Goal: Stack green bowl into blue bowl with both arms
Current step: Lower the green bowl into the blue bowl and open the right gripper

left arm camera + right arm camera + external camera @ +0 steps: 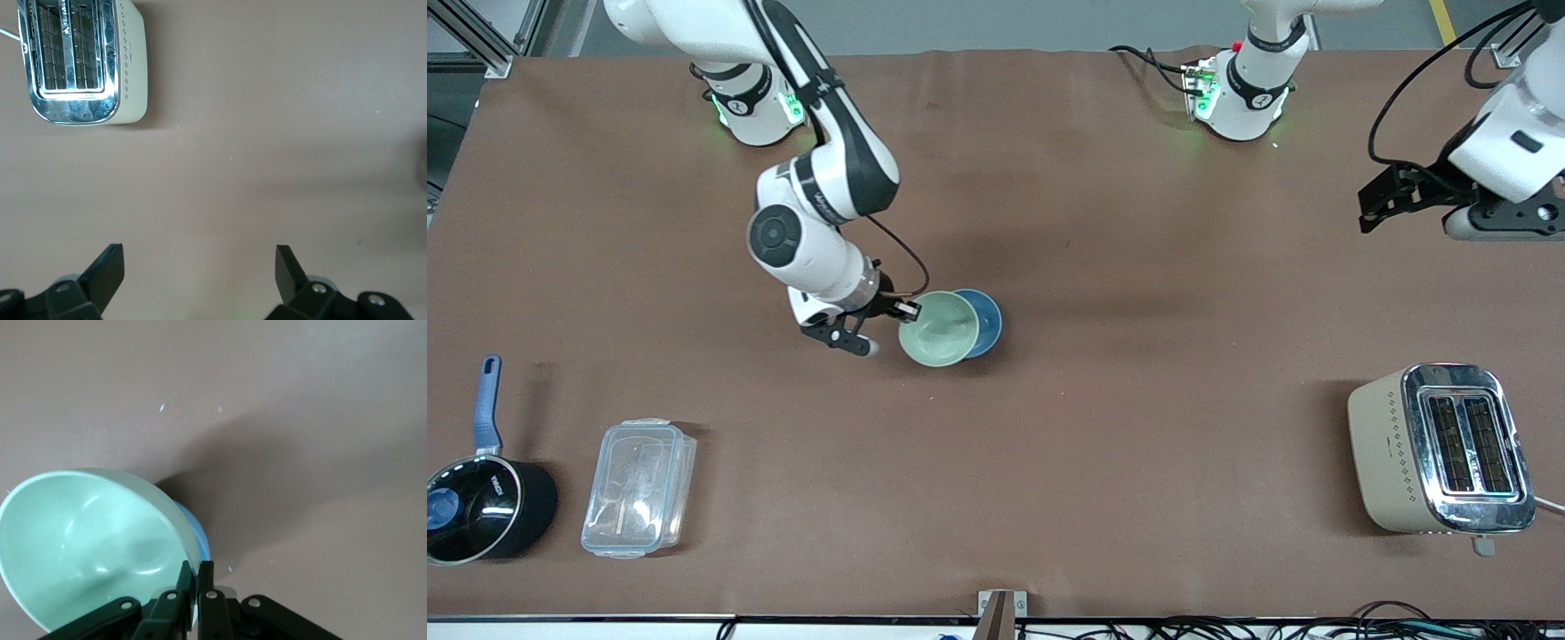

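The pale green bowl is tilted and lies partly over the blue bowl, covering most of it, near the middle of the table. My right gripper is shut on the green bowl's rim at the side toward the right arm's end. In the right wrist view the fingers pinch the rim of the green bowl at my right gripper, and a sliver of the blue bowl shows under it. My left gripper waits open and empty above the table at the left arm's end; it also shows in the left wrist view.
A beige and chrome toaster stands near the front camera at the left arm's end, also in the left wrist view. A black saucepan with a blue handle and a clear lidded container sit at the right arm's end.
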{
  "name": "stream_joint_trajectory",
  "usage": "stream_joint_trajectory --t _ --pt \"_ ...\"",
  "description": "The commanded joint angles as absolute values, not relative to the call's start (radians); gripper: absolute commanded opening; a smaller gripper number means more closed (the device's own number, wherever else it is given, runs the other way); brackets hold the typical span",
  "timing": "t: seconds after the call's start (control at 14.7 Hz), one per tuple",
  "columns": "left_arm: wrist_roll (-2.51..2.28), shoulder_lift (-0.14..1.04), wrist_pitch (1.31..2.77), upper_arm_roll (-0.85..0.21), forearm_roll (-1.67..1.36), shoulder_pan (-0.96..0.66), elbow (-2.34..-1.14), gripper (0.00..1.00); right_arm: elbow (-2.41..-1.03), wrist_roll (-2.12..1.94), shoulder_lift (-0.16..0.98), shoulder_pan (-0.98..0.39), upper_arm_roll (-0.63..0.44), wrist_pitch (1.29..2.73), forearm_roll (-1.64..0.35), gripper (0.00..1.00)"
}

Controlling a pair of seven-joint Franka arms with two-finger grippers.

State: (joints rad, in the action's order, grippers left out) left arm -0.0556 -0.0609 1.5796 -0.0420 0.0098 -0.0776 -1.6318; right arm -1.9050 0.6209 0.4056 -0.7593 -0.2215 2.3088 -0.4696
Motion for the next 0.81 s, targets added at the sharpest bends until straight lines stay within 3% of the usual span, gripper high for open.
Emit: stream_joint_trajectory --t 0.0,0.75 --pt "-0.015 -0.095 1.575 -0.023 -0.011 -0.092 -1.664 1.00 -1.888 0.627 0.440 -0.808 -0.235 2.322 -0.506 0.05" --pt "-0.035 -0.115 1.595 -0.052 0.005 -0.078 -1.677 1.00 -1.890 0.627 0.480 -0.836 -0.235 2.330 -0.506 0.07"
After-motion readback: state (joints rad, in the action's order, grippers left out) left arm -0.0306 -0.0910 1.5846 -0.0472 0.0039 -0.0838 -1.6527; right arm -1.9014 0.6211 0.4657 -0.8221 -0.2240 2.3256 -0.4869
